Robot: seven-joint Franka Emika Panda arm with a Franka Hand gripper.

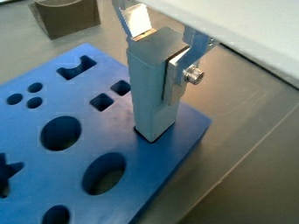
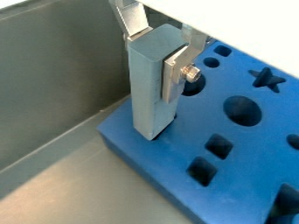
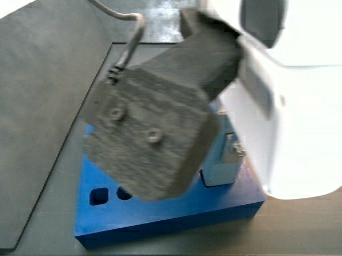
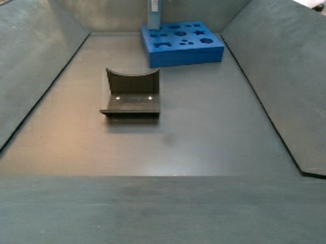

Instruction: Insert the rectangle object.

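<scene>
The rectangle object is a tall grey block standing upright; it also shows in the other wrist view. My gripper is shut on its upper part, silver fingers on two opposite faces. The block's lower end meets the blue board close to one corner. Whether it sits in a slot or on the surface is hidden by the block itself. The board has several cut-out holes: round, square, star and notched shapes. In a side view the block stands at the board's far left corner.
The dark fixture stands on the grey floor mid-bin and also shows in a wrist view. Sloped grey walls enclose the floor. In a side view the gripper body blocks most of the board.
</scene>
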